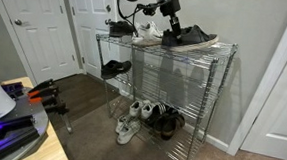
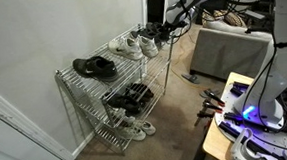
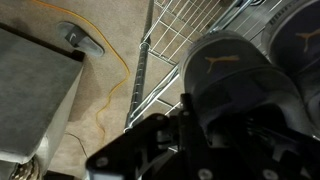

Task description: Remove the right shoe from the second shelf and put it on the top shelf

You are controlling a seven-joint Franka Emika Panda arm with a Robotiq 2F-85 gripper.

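— Looking round the room first: what does the rack [image 1: 204, 104] stand on?
— Brown carpet [image 1: 91, 122], against a grey-green wall [image 1: 257, 22], with white doors [image 1: 36, 28] off one end. A purple-lit device [image 2: 248, 114] glows at the edge of both exterior views. In the wrist view a thin yellow cable [image 3: 110, 90] trails across the carpet past the rack's end.
— And the worktop itself?
— The top shelf [image 1: 161, 47] is that worktop: a chrome wire grid, open enough to see the tiers beneath. The right shoe [image 1: 196, 37] lies on it at the end away from the doors, sole down, just beside the white sneakers [image 1: 146, 32]. A dark shoe [image 1: 120, 28] sits at the opposite end.
— The end effector?
— The end effector [image 1: 174, 29] reaches down onto the sneaker-side end of the right shoe. In the wrist view its dark fingers [image 3: 160, 130] sit close against the shoe, blurred, so I cannot tell whether they clamp it or stand slightly clear.
— The second shelf?
— The second shelf [image 1: 173, 82] carries a black shoe [image 1: 114, 68] near the door end.
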